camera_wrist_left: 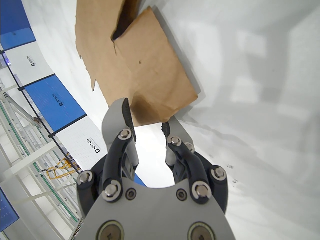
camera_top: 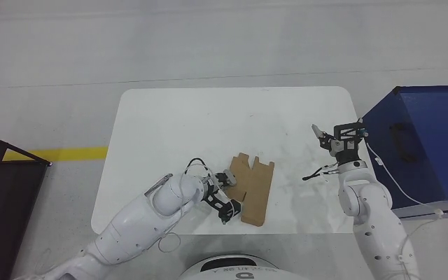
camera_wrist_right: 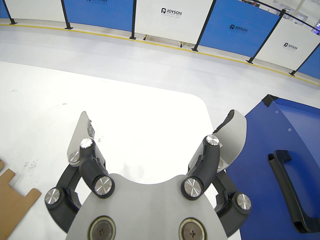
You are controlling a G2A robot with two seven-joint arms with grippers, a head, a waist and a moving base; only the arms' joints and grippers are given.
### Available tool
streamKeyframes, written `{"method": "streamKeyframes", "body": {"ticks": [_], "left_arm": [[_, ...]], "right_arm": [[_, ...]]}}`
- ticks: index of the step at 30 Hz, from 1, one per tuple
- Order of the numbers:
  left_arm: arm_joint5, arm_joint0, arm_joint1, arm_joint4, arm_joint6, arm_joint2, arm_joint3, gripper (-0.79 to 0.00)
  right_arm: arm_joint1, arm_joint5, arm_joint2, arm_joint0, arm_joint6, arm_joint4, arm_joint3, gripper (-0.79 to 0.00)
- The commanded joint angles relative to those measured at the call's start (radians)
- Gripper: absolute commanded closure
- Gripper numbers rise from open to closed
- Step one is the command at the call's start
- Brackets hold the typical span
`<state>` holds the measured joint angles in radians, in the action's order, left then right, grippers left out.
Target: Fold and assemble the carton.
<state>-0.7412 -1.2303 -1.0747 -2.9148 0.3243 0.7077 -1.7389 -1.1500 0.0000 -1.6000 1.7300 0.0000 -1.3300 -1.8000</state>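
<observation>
Left gripper (camera_top: pixel 227 192) stands with its fingers apart at the left edge of the flat carton (camera_top: pixel 253 190); a corner of the board lies between them and is not visibly clamped. Carton rests unfolded on the table (camera_top: pixel 175 119) at lower middle of the top view, immediately right of that gripper, its long axis running up-frame with the notched flaps uppermost. Right gripper (camera_top: pixel 338 134), likewise spread, sits well apart at right beside the blue bin (camera_top: pixel 413 133); the left arm is judged nearer.
</observation>
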Motion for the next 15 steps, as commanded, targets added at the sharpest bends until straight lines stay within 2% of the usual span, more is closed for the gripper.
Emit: {"method": "streamKeyframes", "body": {"ticks": [1,3,4,10,15], "left_arm": [[0.002,0.006,-0.003,0.003,-0.006,-0.009,0.002,-0.194],[0.003,0.012,-0.007,0.000,-0.012,-0.021,0.005,-0.092],[0.005,0.015,-0.009,-0.002,-0.017,-0.027,0.007,0.000],[0.065,0.008,-0.020,0.046,-0.103,-0.009,0.003,0.000],[0.158,-0.040,-0.019,0.218,-0.159,0.097,-0.013,0.000]], "right_arm": [[0.000,0.000,0.000,0.000,0.000,0.000,0.000,-0.785],[0.000,0.000,0.000,0.000,0.000,0.000,0.000,-0.785],[0.000,0.000,0.000,0.000,0.000,0.000,0.000,-0.785],[0.000,0.000,0.000,0.000,0.000,0.000,0.000,-0.785],[0.000,0.000,0.000,0.000,0.000,0.000,0.000,-0.785]]}}
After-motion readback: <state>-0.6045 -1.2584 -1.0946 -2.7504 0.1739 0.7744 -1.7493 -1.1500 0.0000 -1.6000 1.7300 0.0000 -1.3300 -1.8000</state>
